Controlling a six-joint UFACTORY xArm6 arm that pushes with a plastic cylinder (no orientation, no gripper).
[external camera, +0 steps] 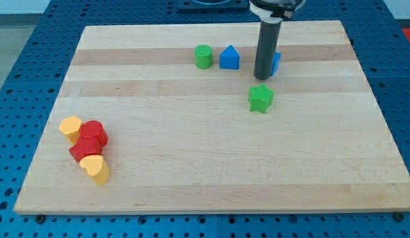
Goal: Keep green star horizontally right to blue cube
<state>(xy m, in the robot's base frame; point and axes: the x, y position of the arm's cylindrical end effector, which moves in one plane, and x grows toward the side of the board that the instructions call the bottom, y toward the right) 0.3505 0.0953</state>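
Pale wooden board [211, 165] on a blue perforated bench [20, 39], filling most of the frame. Green star [260, 98] upper right of centre, lying flat, squat, no clear long axis, one point toward the view's top. Just above it, dark rod, upright, with my tip [263, 76] close to the star's top edge, contact impossible to judge. Blue cube [276, 63] directly behind the rod, mostly hidden, only a sliver visible on the rod's right side. No jaws on this rod, so nothing to report as apart or together. Further left along the top: blue house-shaped block [229, 58], then green cylinder [204, 57] just beside it. Well apart, at lower left: yellow heart [71, 126], two red blocks [90, 140] of unclear shape, a yellow hexagon [94, 168], all clustered and touching.
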